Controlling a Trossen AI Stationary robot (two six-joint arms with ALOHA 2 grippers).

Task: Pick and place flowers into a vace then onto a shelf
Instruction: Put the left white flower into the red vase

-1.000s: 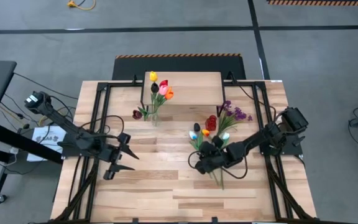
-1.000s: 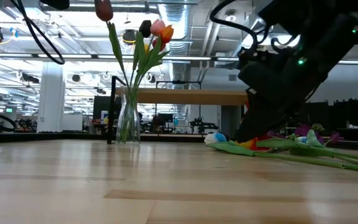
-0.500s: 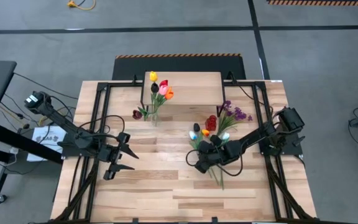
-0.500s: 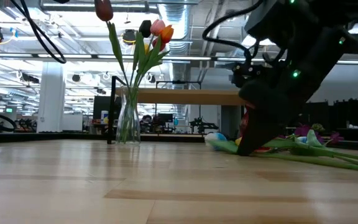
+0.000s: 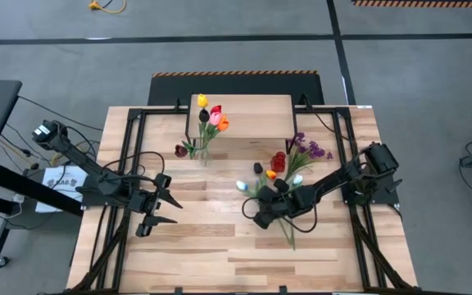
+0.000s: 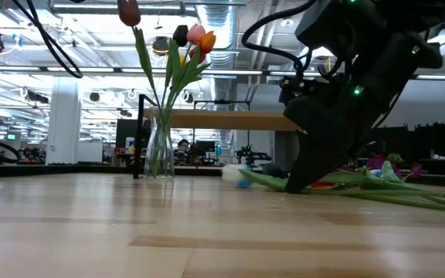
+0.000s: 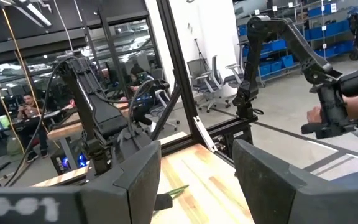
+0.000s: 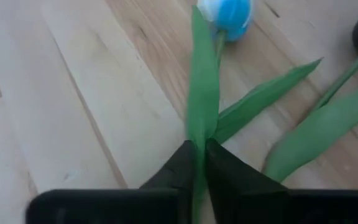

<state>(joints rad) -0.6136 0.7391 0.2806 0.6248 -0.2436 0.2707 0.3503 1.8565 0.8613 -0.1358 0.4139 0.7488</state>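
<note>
My right gripper (image 5: 258,215) (image 6: 293,185) (image 8: 199,146) sits low over the table's middle, shut on a blue-and-white tulip whose head (image 5: 242,187) (image 8: 232,12) points toward the table's left. More loose flowers (image 5: 285,168), red, orange, dark and purple, lie in a pile just beyond it. A glass vase (image 5: 203,152) (image 6: 159,154) stands on the table in front of the shelf (image 5: 240,115) and holds several tulips. My left gripper (image 5: 179,213) (image 7: 197,180) waits open at the table's left. My right gripper pinches the tulip's green stem and leaf (image 8: 199,124) between its two fingertips, some way below the head. The fingers come slanting down from the table's right and lie roughly along the stem. The head end (image 6: 242,179) stays low by the tabletop, ahead of the fingers.
The shelf stands at the table's far middle on black legs. Black frame rails (image 5: 109,221) run along the table's left and right sides. Bare wood (image 5: 211,246) lies between the two grippers and toward the near edge. People and desks show in the room behind.
My right gripper has moved down a little and closed. The blue-and-white tulip has slid out of the pile; its head now lies apart, left of the other flowers. The pile and the vase have stayed where they were.
</note>
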